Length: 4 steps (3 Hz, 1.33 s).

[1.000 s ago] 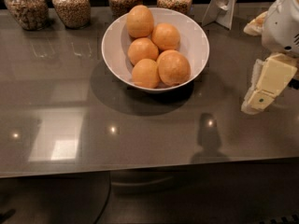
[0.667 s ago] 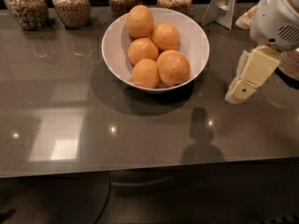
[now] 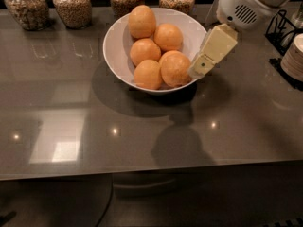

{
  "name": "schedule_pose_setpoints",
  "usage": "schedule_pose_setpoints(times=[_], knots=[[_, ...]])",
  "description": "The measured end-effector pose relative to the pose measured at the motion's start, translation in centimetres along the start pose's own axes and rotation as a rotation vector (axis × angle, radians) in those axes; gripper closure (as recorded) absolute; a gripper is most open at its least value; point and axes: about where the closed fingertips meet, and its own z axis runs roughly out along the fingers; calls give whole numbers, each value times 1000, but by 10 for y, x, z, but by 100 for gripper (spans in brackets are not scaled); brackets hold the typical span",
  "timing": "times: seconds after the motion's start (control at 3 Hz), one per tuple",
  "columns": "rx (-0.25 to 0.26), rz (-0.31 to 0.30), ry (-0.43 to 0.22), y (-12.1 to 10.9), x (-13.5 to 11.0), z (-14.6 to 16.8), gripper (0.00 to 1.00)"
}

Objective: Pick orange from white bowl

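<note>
A glossy grey-brown table [image 3: 71, 126] fills the view, with pale reflections and small light spots on its front half. Four glass jars [image 3: 72, 4] of brownish dry food stand in a row along its far edge. At the far right a black wire rack [image 3: 284, 27] stands just behind a stack of white dishes [image 3: 294, 56]. The gripper [image 3: 199, 69] hangs over the table, left of that rack

We see a glossy grey-brown tabletop [image 3: 246, 126] filling most of the view. It shows a pale rectangular reflection [image 3: 59, 141] at its lower left and three small glints of lamps. Four glass jars [image 3: 72, 6] of brownish dry goods stand along its far edge. At the right sit a black wire rack [image 3: 282, 27] and a stack of white dishes [image 3: 294, 56]. Below the front edge all is dark. The pincer [image 3: 199, 70] hangs over the tabletop's upper right.
</note>
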Motion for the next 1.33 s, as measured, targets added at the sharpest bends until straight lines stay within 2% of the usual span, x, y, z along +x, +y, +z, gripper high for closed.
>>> schedule_pose_setpoints(times=[0.33,0.67,1.0,1.33], knots=[[6,60,-55,-13,-36,10,0],[-13,84,-174,-24,-67,25,0],[-13,84,-175,-24,-67,25,0],[25,70,-210,-33,-72,32,0]])
